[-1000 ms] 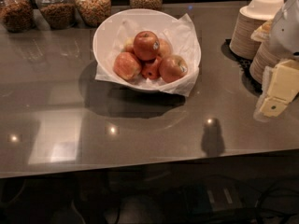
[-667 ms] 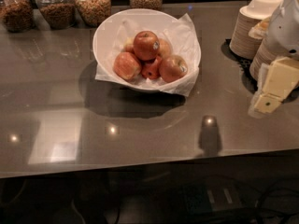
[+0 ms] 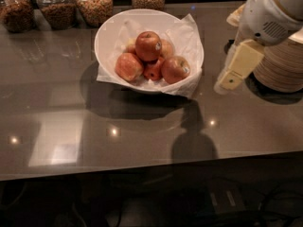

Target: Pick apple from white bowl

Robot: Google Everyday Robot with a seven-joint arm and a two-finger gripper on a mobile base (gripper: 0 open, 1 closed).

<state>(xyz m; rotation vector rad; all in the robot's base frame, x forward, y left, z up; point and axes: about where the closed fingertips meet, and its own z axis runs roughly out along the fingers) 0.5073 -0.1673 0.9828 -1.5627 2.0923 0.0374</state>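
A white bowl (image 3: pixel 105 40) sits toward the back of a dark, glossy table (image 3: pixel 61 103), a little left of the middle, and it is lined with crumpled white paper (image 3: pixel 188 31) that spills over the rim on the right and front. The apples are all inside it, heaped together: one red apple (image 3: pixel 148 46) rides on top of the pile, another apple (image 3: pixel 129 66) lies at the front left, a third (image 3: pixel 175 69) at the front right, a smaller one (image 3: pixel 154 71) is wedged between those two, and at least one more peeks out behind. The gripper (image 3: pixel 226 83) hangs above the table just off the bowl's right side, well above the height of the rim, tilted down and to the left at the end of the white arm (image 3: pixel 267 13) that comes in from the upper right corner. It is clear of the bowl and the fruit, and it is open. Behind it, on the right edge, stands a stack of tan paper bowls (image 3: pixel 280 70). Four glass jars (image 3: pixel 94 3) of dry food line the back edge.
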